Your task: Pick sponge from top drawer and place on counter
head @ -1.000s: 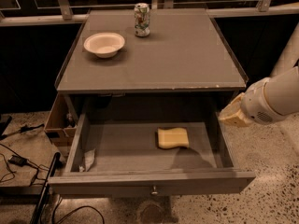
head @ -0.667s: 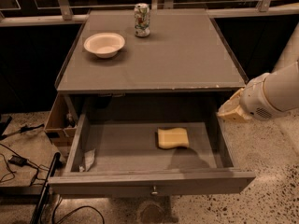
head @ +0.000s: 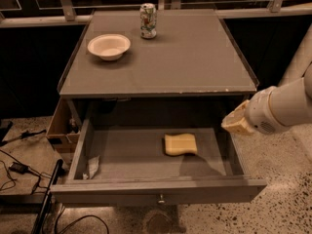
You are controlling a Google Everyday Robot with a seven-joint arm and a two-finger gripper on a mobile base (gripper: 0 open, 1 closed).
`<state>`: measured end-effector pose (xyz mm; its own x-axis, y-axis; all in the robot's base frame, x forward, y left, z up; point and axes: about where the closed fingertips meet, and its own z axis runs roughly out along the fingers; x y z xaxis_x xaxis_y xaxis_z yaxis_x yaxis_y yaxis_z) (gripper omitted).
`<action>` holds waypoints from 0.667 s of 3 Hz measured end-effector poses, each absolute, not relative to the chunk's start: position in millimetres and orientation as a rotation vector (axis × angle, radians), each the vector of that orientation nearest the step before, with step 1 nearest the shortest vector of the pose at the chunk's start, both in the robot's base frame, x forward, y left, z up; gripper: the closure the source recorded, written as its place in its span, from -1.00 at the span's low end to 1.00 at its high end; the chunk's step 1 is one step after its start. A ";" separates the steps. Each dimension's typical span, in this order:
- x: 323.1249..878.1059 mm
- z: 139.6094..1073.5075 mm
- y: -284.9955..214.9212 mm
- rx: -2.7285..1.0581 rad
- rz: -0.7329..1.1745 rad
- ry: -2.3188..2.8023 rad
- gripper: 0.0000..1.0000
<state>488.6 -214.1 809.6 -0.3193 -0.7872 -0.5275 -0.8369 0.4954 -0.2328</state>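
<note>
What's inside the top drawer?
The sponge lies mid-floor in the top drawer, a crumpled scrap front-left. Its back is shadowed. The gripper hovers above its right wall.

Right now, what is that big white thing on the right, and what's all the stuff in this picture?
That white thing is a robot arm. At its tip is the gripper, its grabbing hand, which hangs beside the right wall of the open top drawer.

There is just one camera, and it looks down at the cabinet from the front.

On the grey counter stand a white bowl and a drink can. In the drawer lies a yellow sponge, and a little crumpled scrap sits in the front left corner.

The sponge lies flat on the drawer bottom, apart from the gripper, so the robot has not picked it up.
</note>
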 end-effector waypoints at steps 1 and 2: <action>494.0 784.4 -194.5 -1.268 0.189 2.123 1.00; 500.7 765.3 -166.2 -1.233 0.280 2.070 1.00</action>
